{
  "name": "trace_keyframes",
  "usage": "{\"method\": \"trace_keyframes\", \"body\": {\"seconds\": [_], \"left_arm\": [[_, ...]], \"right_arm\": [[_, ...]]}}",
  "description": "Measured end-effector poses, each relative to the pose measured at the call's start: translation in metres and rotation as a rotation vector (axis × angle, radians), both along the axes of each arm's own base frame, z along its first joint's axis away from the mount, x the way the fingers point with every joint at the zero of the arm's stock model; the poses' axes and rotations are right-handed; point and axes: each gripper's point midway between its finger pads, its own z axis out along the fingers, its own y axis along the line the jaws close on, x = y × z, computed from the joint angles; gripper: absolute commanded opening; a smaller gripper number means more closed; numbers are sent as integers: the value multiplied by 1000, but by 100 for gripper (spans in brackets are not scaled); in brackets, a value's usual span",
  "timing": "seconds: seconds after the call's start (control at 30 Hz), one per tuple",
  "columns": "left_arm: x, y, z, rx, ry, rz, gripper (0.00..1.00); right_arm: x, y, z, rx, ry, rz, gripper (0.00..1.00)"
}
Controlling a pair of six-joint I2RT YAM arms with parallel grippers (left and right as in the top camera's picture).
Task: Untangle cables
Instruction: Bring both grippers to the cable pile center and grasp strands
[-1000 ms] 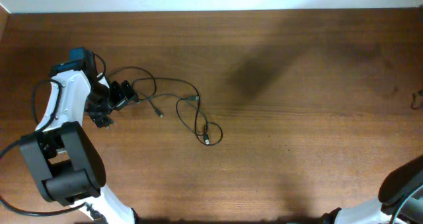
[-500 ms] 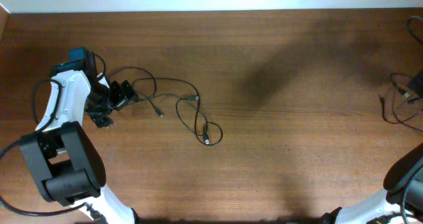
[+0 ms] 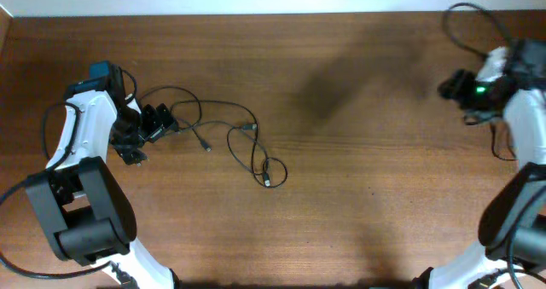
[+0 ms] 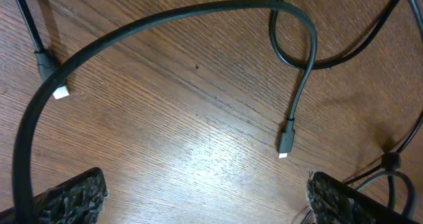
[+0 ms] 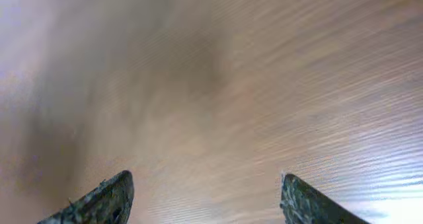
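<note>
The cables are thin black cords lying in loose loops on the wooden table, left of centre. My left gripper stands open at their left end, low over the wood. In the left wrist view a thick loop of cable arches ahead of the left gripper, with one small plug and another plug lying flat. Only bare wood lies between its fingers. My right gripper hovers at the far right, away from the cables. In its wrist view the right gripper is open and empty.
The table is brown wood with a pale wall along its far edge. Thicker black wires trail from the right arm near the back right corner. The left arm's base fills the front left.
The right arm has swung in from the right edge to the back right of the table, and its jaws have opened. The left arm and the cables have not moved.
</note>
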Motion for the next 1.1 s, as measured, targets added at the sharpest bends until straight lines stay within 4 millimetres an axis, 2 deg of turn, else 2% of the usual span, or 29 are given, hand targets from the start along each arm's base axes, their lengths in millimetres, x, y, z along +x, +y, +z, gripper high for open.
{"method": "trace_keyframes", "body": {"seconds": [0.07, 0.1, 0.17, 0.23, 0.4, 0.5, 0.53, 0.73, 0.77, 0.83, 0.87, 0.9, 0.97, 1.03, 1.07, 1.1], "left_arm": [[0, 0, 0, 0, 0, 0, 99], [0, 0, 0, 0, 0, 0, 99], [0, 0, 0, 0, 0, 0, 99], [0, 0, 0, 0, 0, 0, 99], [1, -2, 1, -14, -3, 5, 99], [8, -11, 10, -112, -39, 24, 99], [21, -8, 27, -183, -107, 49, 99], [49, -1, 91, -282, -261, 52, 99], [50, -2, 93, -286, -266, 49, 99], [37, -1, 88, -269, -203, 59, 99], [34, 2, 86, -249, -187, 62, 76], [29, 4, 80, -233, -161, 66, 31], [16, 3, 65, -224, -100, 73, 0], [0, -5, 48, -231, -26, 69, 0], [-7, -14, 39, -236, 8, 51, 0], [-17, -32, 28, -244, 56, 12, 0]], "right_arm": [[-15, 40, -23, 22, 85, 76, 72], [-24, 50, -35, 18, 121, 94, 73], [-37, 63, -53, 14, 168, 120, 74], [-59, 76, -74, 18, 240, 144, 74], [-79, 110, -91, 20, 302, 227, 79], [-83, 121, -93, 17, 311, 259, 81], [-84, 125, -94, 16, 313, 269, 81], [-82, 127, -94, 14, 305, 273, 81], [-82, 127, -94, 14, 305, 273, 82], [-82, 127, -94, 13, 304, 273, 83], [-82, 127, -94, 13, 304, 273, 85], [-82, 127, -94, 13, 304, 274, 85], [-82, 127, -94, 14, 305, 274, 85], [-83, 127, -95, 14, 306, 275, 85], [-83, 127, -95, 14, 307, 274, 85], [-83, 127, -95, 13, 303, 274, 85]]}}
